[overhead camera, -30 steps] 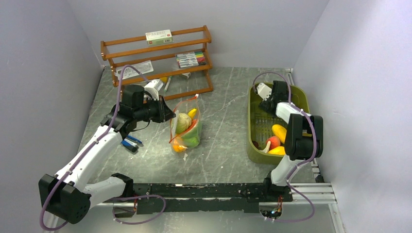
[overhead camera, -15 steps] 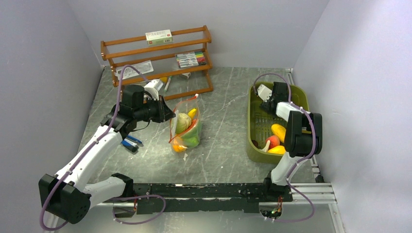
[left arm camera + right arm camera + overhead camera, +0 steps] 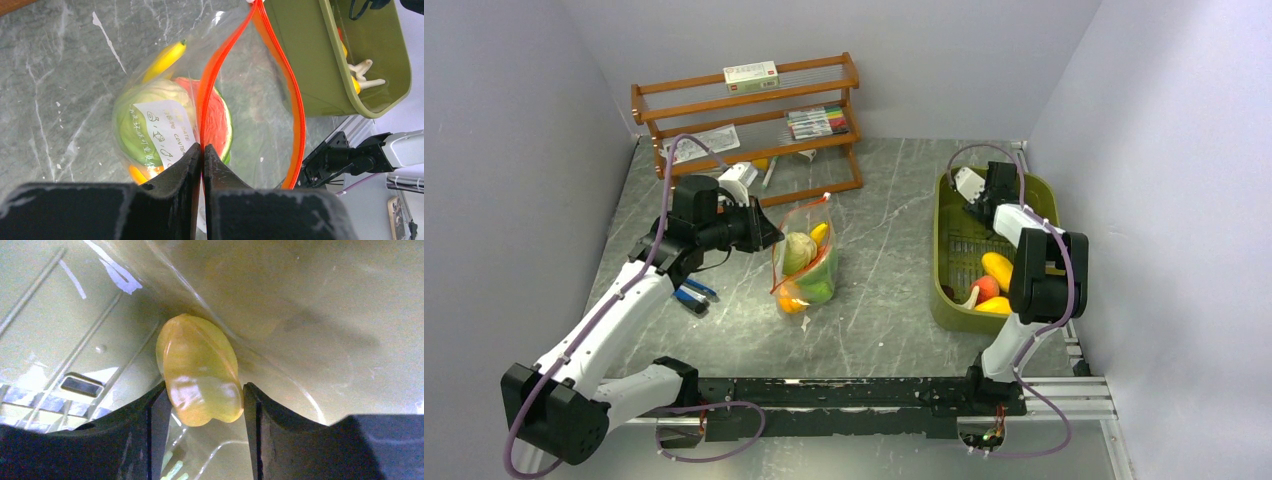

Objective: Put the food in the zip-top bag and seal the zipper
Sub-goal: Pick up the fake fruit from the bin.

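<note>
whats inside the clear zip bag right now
The zip-top bag holds a yellow banana, a green piece, a red piece and something orange; its label covers part of a pale green cabbage.

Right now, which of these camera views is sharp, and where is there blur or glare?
Top external: evenly lit and sharp, only faint shadows by the zip-top bag. Left wrist: the zipper is crisp, the left gripper dark and slightly soft, slight glare on the plastic. Right wrist: white highlights on the yellow food piece, the right gripper soft, the olive bin partly shadowed.
</note>
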You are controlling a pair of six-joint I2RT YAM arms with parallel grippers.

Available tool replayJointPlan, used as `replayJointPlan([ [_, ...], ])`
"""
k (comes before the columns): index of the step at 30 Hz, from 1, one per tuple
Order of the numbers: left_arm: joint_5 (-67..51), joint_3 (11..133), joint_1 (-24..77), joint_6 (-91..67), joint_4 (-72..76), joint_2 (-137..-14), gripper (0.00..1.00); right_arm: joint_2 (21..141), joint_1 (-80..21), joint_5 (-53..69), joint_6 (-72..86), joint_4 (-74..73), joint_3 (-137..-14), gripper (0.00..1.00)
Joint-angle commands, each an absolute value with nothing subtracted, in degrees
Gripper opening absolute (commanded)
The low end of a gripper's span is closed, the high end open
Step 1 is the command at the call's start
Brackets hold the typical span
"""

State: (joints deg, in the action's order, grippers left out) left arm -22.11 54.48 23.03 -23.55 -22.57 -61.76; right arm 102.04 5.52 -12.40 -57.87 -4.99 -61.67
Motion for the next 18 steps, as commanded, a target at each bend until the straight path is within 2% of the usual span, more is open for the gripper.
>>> replayJointPlan([
  [1,-21.5,54.4,23.0,-23.3,-21.6,-60.3,0.07,101.2,4.1,-11.5,-54.9,-10.3,-63.9,0.48],
  [10,-21.8,53.8,23.0,-23.4,-21.4,-59.1,0.07,96.3,1.7,-11.9,-52.4,-14.2,-62.0,0.43],
  [18,-22.2,52.7,23.0,-23.5,-21.0,-58.1,0.07,90.8,-0.7,-12.1,-46.6,-20.1,-61.6,0.43],
])
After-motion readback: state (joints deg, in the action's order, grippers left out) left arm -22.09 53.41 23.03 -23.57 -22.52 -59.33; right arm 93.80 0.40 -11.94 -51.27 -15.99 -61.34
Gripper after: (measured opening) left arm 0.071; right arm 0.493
